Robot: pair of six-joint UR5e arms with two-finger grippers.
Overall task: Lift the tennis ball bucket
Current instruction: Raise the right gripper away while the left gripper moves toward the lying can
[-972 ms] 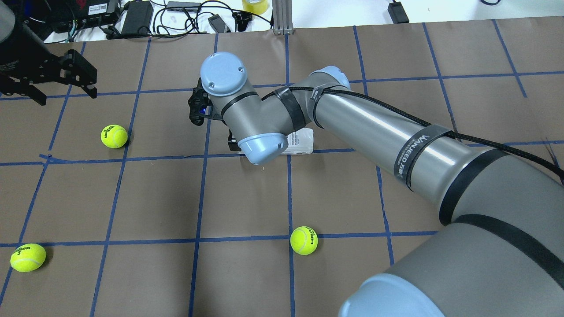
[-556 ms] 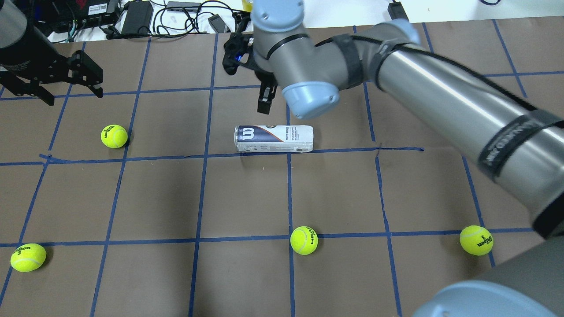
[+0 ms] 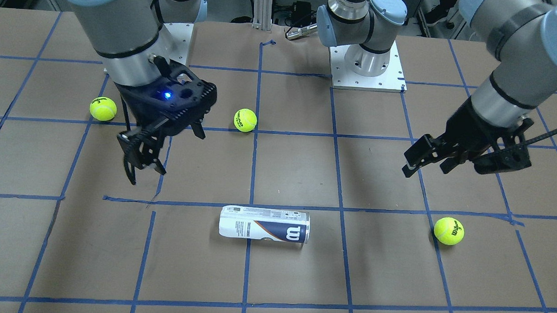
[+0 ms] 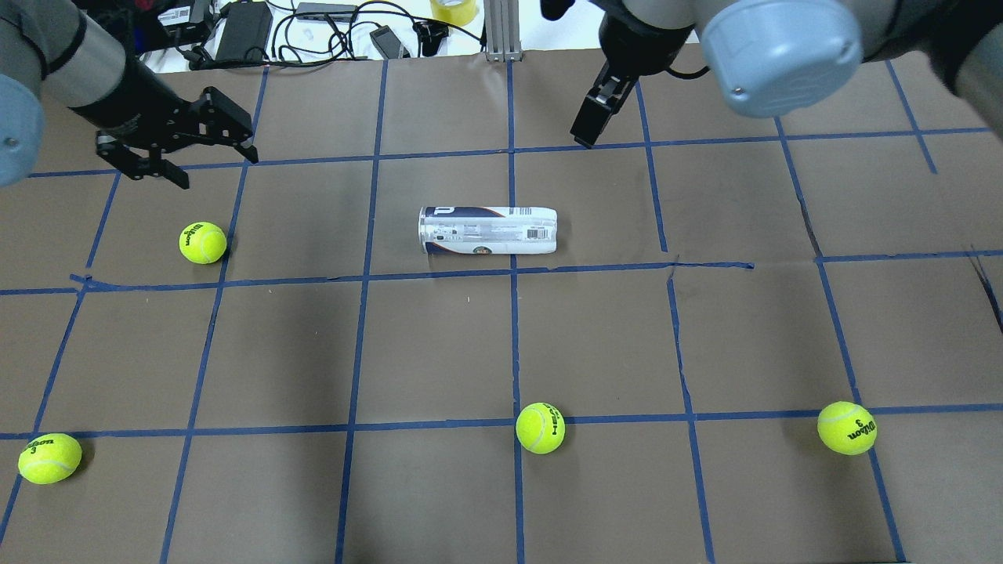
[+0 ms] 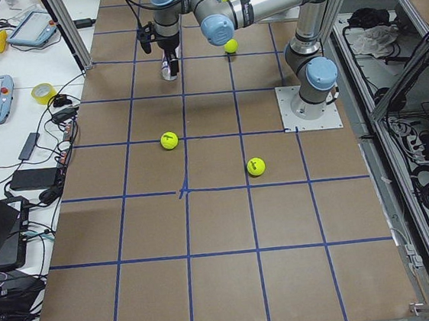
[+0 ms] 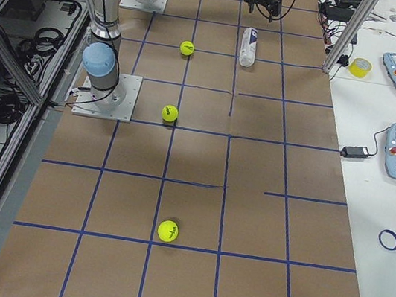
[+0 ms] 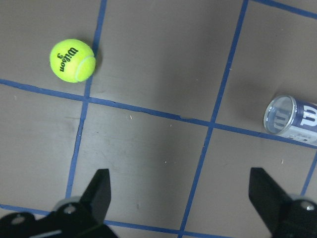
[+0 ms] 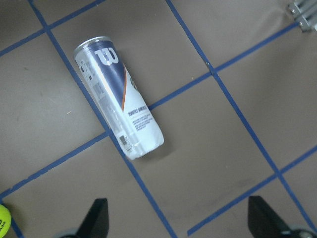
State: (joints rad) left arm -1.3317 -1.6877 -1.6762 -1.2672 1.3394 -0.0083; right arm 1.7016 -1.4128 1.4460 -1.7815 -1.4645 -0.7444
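Because the tennis ball bucket lies on its side rather than standing, any lift has to begin with fingers closing across its round body, and neither arm has hold of it. Seen from overhead, it rests on the brown-papered tabletop a little toward 12 o'clock from the middle. Its length runs from 9 to 3 o'clock, silvery rim at the 9 o'clock end, just on the 12 o'clock side of a blue tape line.

The right gripper hangs above the tabletop at about 1 o'clock from the bucket, near it but apart. Its wrist camera shows the fingers spread wide with the whole bucket framed ahead of them, but it is rising and drawing away from the bucket.

The left gripper hovers well off at 10 o'clock, fingers likewise spread and empty. Only the bucket's rim shows at the edge of its camera, but it is moving toward the bucket.

A Wilson tennis ball sits well apart at 9 o'clock and another at 6 o'clock, neither blocking an approach.

By my judgement the task is already under way, and the bucket may roll if one finger touches before the other
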